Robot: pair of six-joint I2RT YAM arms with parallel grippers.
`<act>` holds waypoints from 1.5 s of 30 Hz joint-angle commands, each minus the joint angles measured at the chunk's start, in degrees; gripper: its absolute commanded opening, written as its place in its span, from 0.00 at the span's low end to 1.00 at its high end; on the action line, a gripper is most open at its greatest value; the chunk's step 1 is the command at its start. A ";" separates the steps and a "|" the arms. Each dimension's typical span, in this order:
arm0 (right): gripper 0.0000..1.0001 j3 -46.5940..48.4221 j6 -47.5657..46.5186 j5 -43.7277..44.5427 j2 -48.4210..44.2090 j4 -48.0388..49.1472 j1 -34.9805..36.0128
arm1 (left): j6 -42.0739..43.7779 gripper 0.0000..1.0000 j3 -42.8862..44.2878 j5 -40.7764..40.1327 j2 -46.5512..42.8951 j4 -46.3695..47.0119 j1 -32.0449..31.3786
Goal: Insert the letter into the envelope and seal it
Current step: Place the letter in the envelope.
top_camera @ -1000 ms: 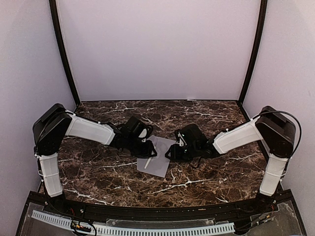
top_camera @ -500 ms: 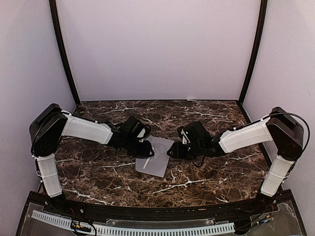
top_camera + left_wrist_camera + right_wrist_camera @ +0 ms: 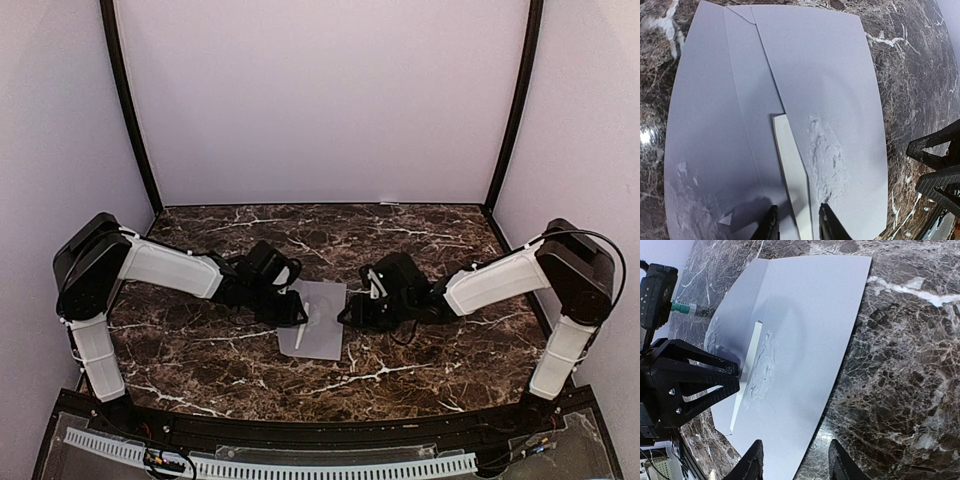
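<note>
Now astride the cream strip, over the grey envelope.

Flat on the dark brown, white-veined marble table (image 3: 420, 230), mid-way between both arms: the plain light-grey rectangular paper envelope (image 3: 322, 335) (image 3: 830, 75) (image 3: 810, 315), seamed side up. Across its face, from a fold line, only a narrow cream paper strip of the letter (image 3: 300, 332) (image 3: 792, 170) (image 3: 751, 355); rest hidden. Low over that strip, the left gripper (image 3: 297, 312) (image 3: 797, 220), black fingers parted to either side with grey paper visible in both gaps, so pinching nothing. Likewise spread, the right gripper (image 3: 350, 312) (image 3: 796, 460), above the envelope's right edge and bare marble, gripping nothing. Beside the strip, rough wrinkled patches (image 3: 822, 150) in the grey paper.
</note>
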 commanded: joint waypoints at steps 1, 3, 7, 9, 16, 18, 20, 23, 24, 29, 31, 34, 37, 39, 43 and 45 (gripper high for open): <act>0.41 -0.11 0.73 -0.89 1.74 2.45 0.74 | -0.64 0.26 -1.84 0.97 -2.00 -0.15 -0.51; 0.40 0.07 0.83 -1.21 2.30 2.80 0.74 | -0.81 0.25 -2.04 1.02 -1.99 -0.07 -0.55; 0.40 0.43 0.86 -1.51 3.24 3.18 0.82 | -1.01 0.23 -2.40 1.35 -1.91 0.47 -0.69; 0.40 0.68 0.77 -1.52 3.57 3.18 0.83 | -1.21 0.22 -2.38 1.69 -1.72 0.74 -0.77; 0.38 1.22 0.75 -1.85 4.50 3.42 0.83 | -1.59 0.21 -2.29 2.74 -0.70 1.60 -1.12; 0.38 1.31 0.70 -1.91 4.84 3.50 0.83 | -1.77 0.20 -2.29 2.94 -0.56 1.88 -1.27; 0.37 1.40 0.83 -2.10 5.03 3.66 0.78 | -1.88 0.20 -2.29 3.04 -0.51 2.01 -1.41; 0.36 1.49 0.82 -2.31 5.29 3.79 0.83 | -2.04 0.20 -2.29 3.33 -0.30 2.49 -1.52; 0.36 1.52 0.84 -2.42 5.37 3.80 0.83 | -2.15 0.20 -2.29 3.52 -0.14 2.58 -1.52; 0.35 1.50 0.84 -2.36 5.38 3.84 0.90 | -2.54 0.19 -2.21 4.17 0.31 2.85 -1.68; 0.35 1.50 0.91 -2.41 5.44 3.89 0.91 | -2.59 0.19 -2.20 4.27 0.39 2.85 -1.69; 0.35 1.57 0.92 -2.46 5.51 4.05 0.91 | -2.83 0.19 -2.17 4.70 0.57 3.60 -1.78; 0.35 1.66 0.92 -2.62 5.75 4.14 0.91 | -3.19 0.18 -2.11 5.14 0.84 4.74 -1.85; 0.34 1.67 0.92 -2.69 5.77 4.15 0.91 | -3.31 0.18 -2.03 5.20 1.00 4.98 -1.88; 0.34 1.51 0.92 -2.33 5.39 4.11 0.91 | -2.79 0.18 -1.74 4.22 0.96 4.39 -1.83; 0.35 1.29 0.86 -1.78 4.82 3.77 0.91 | -2.27 0.18 -1.42 2.91 0.51 3.52 -1.87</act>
